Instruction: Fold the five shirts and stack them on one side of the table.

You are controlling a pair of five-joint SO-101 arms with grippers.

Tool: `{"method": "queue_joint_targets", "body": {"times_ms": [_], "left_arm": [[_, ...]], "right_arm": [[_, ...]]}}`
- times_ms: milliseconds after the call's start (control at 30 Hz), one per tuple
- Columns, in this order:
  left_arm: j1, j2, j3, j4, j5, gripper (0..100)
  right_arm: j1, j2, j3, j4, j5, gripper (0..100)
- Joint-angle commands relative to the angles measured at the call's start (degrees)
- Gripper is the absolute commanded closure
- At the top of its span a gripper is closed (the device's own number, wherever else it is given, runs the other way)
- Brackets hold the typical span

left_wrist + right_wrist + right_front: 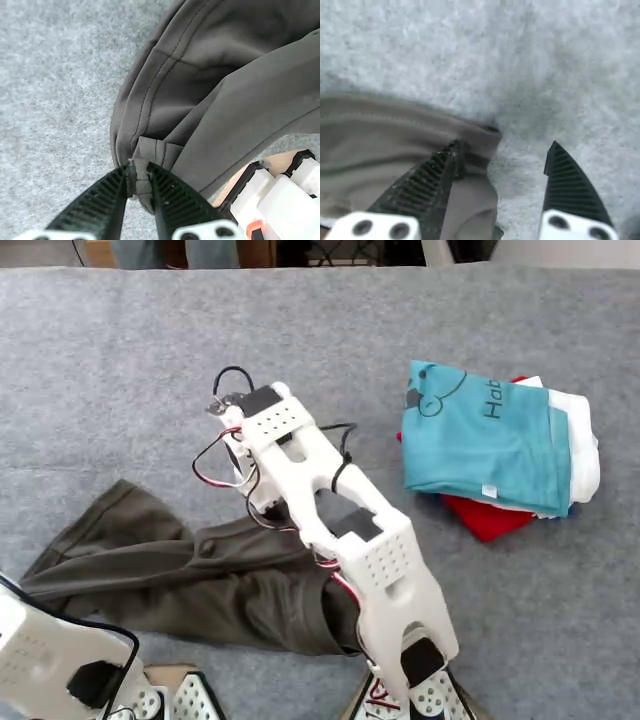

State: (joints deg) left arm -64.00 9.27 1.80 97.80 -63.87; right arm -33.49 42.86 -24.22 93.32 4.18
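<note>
Hem fold of olive shirt (210, 90) sits pinched in left end effector (139, 176); right end effector (504, 150) stands spread, one finger at the shirt's edge, the other over grey worktop (545, 60).

Grey felt table (120, 360), crumpled olive shirt (180, 570), folded stack (490, 440) (teal on top) well apart

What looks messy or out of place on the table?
The brown shirt lies crumpled and unfolded, its edge pinched by the left gripper. The folded stack is slightly askew: a red shirt pokes out under the teal shirt.
</note>
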Motion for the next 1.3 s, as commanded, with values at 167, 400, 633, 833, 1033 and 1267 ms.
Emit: {"method": "queue_joint_targets", "body": {"times_ms": [167, 400, 633, 833, 1033, 1267], "left_arm": [[-0.66, -0.44, -0.57, -0.35, -1.05, 97], [-0.66, -0.44, -0.57, -0.35, -1.14, 97], [-0.66, -0.44, -0.57, -0.35, -1.05, 97], [0.13, -0.88, -1.1, 0.0, -0.62, 97], [0.75, -1.05, -1.1, 0.09, -0.62, 97], [5.23, -5.89, -6.73, 2.9, 7.65, 97]], "right_arm": [[0.44, 5.05, 0.04, -4.13, -2.37, 73.0], [0.62, 5.49, -0.13, -4.4, -6.07, 95.1], [0.7, 4.53, -0.66, -1.58, -7.74, 93.9], [0.53, -1.54, -0.57, -0.97, -8.18, 95.8], [0.62, -4.53, -1.1, 1.67, -8.26, 96.2], [2.02, -10.07, -4.35, 2.9, -8.53, 98.4]]}}
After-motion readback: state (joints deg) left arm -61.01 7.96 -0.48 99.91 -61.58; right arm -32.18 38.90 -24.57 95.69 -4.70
